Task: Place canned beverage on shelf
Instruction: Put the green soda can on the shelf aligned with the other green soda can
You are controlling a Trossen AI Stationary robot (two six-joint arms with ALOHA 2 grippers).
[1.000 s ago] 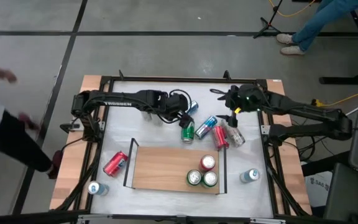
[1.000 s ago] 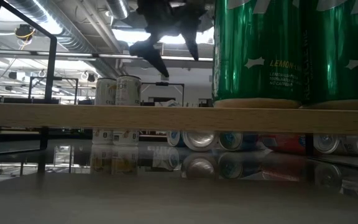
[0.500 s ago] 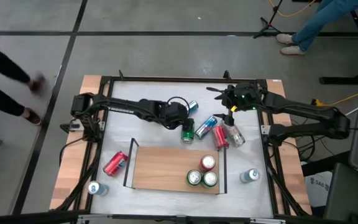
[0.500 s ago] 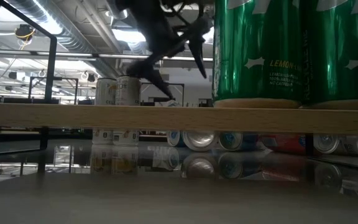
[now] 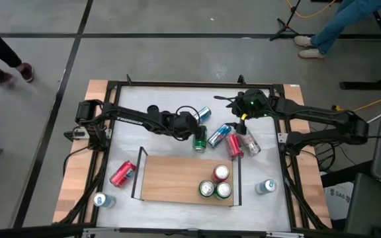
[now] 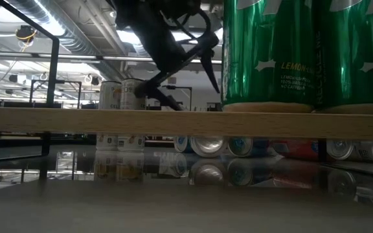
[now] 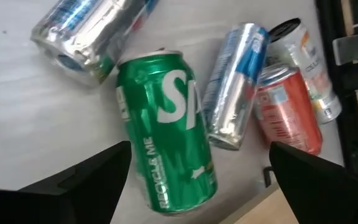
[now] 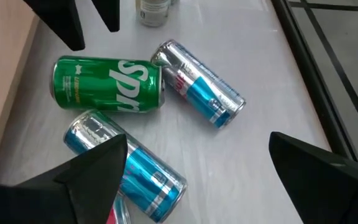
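A green can (image 7: 166,158) lies on its side on the white table, just beyond the shelf (image 5: 177,182). My left gripper (image 7: 197,186) hangs open over it, slanting down, one finger on each side of the can and clear of it; it also shows in the high view (image 5: 195,130) and the low view (image 6: 183,77). My right gripper (image 5: 242,118) hovers open above the loose cans at the far right, with nothing between its fingers (image 8: 197,180). Three cans (image 5: 217,184) stand upright on the shelf's right end.
Beside the green can lie a slim blue-silver can (image 5: 219,134), another (image 5: 204,114), a red can (image 5: 235,146) and a pale one (image 5: 250,143). A red can (image 5: 123,173) lies left of the shelf. Single cans stand at the near corners (image 5: 100,199) (image 5: 265,187).
My left gripper has come down toward the green can and rolled about its own axis, staying open. The green can has not moved. A person at the table's left has walked away.
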